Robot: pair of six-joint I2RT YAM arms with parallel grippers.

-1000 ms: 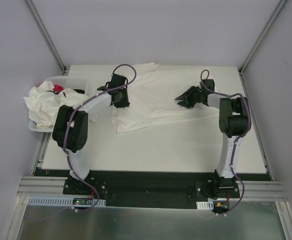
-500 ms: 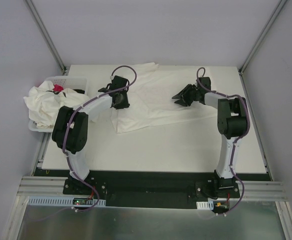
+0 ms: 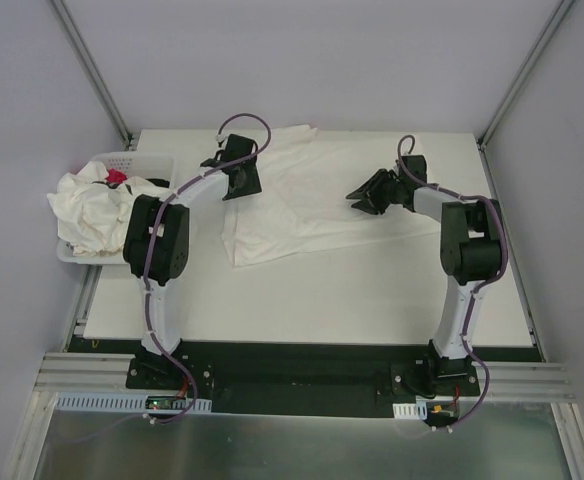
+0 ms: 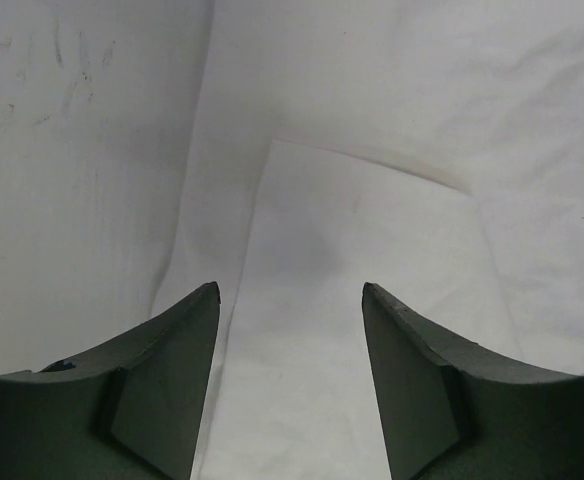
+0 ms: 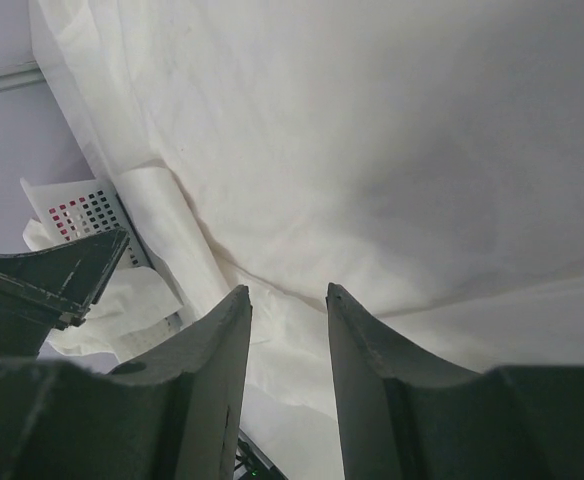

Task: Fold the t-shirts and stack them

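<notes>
Off-white cotton, thin and softly creased, covers the far middle of the worktop (image 3: 372, 290): one t-shirt (image 3: 302, 205) lies spread flat there, its near hem running at a slant and one corner reaching the far edge. The left gripper (image 4: 290, 290) hangs over the shirt's left side. Its dark, wedge-shaped fingers (image 4: 162, 380) are parted with nothing between them, above a crisp-cornered flap of doubled cloth (image 4: 362, 230). The right gripper (image 5: 289, 290) stands over the shirt's right part, jaws likewise apart and empty. At the left edge, a white perforated plastic basket (image 3: 137, 158) holds a rumpled heap of more t-shirts (image 3: 87, 210) and a partly buried red garment (image 3: 117, 177).
</notes>
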